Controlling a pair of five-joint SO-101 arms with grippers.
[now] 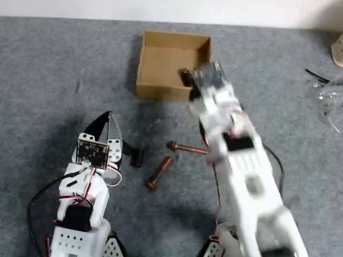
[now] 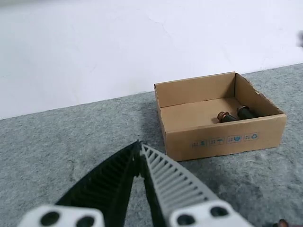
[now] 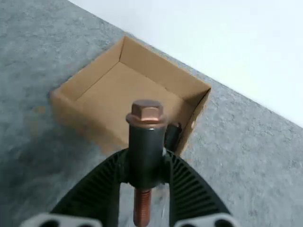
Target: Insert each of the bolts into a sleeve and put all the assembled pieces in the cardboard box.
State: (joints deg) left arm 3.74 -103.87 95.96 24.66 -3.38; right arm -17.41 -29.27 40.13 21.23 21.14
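The open cardboard box [image 1: 161, 88] stands at the back middle of the grey mat. My right gripper [image 3: 144, 165] is shut on a black sleeve [image 3: 143, 146] with a copper bolt [image 3: 147, 111] through it, held upright short of the box [image 3: 94, 75]. In the high view that gripper [image 1: 197, 80] hovers at the box's front right corner. Two assembled pieces lie inside the box [image 2: 222, 137]. Two loose bolts [image 1: 187, 148] [image 1: 159, 172] and two loose black sleeves [image 1: 138, 157] lie on the mat between the arms. My left gripper [image 2: 140, 147] is shut and holds nothing, low at the front left [image 1: 110, 116].
Clear plastic and thin wires [image 1: 328, 91] lie at the mat's right edge, with a pale object [image 1: 337, 51] behind them. A white wall runs behind the box. A black cable [image 1: 276, 160] trails beside the right arm.
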